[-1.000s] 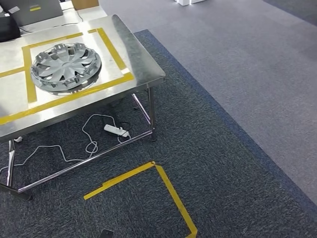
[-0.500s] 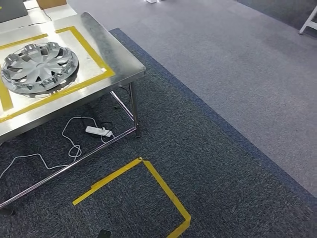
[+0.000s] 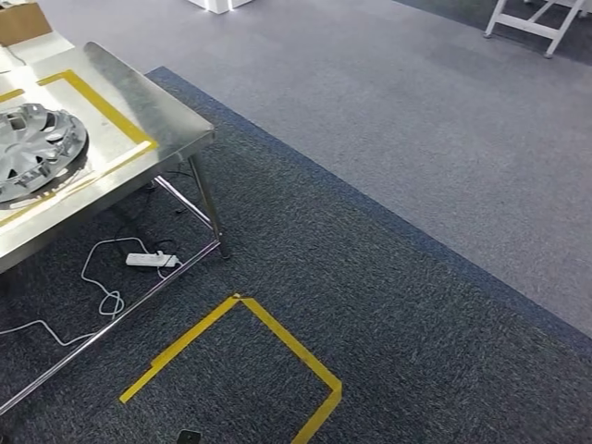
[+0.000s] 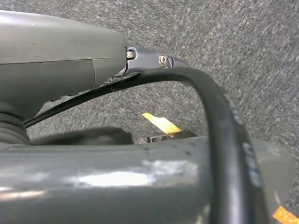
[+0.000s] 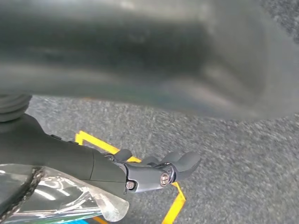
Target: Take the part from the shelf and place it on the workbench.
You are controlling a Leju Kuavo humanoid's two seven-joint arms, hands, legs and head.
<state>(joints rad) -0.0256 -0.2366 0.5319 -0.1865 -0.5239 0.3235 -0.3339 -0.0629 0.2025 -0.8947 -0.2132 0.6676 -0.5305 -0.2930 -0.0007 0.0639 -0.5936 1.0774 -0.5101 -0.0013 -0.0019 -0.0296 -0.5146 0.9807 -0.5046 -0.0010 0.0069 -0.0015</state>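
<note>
The right hand (image 5: pixel 151 172) is seen in its wrist view hanging above the dark carpet. Its fingers (image 5: pixel 183 162) are stretched out and slightly apart, with nothing between them. Of the left hand (image 4: pixel 148 58), little more than a dark link behind a black cable is shown, so it cannot be told whether its fingers are spread or curled. No part is seen in either hand.

A square of yellow floor tape (image 3: pixel 279 328) is laid on the carpet in front of the worktop (image 3: pixel 160 120), near its corner leg. A white power strip (image 3: pixel 149 260) with a loose cable lies under the worktop.

The part, a grey wheel cover (image 3: pixel 35 148), lies flat on the worktop, inside a yellow tape frame (image 3: pixel 104 106) and well back from the worktop's near corner. It is cut by the edge of the head view. As a round disc it offers no long axis to line up with.

It lies to the robot's left and ahead, so the left hand is judged the nearer. Both hands are judged well apart from it. Whether it has been delivered already cannot be told.

Far beyond the worktop, across the lighter carpet, a white frame (image 3: pixel 534 23) stands.
</note>
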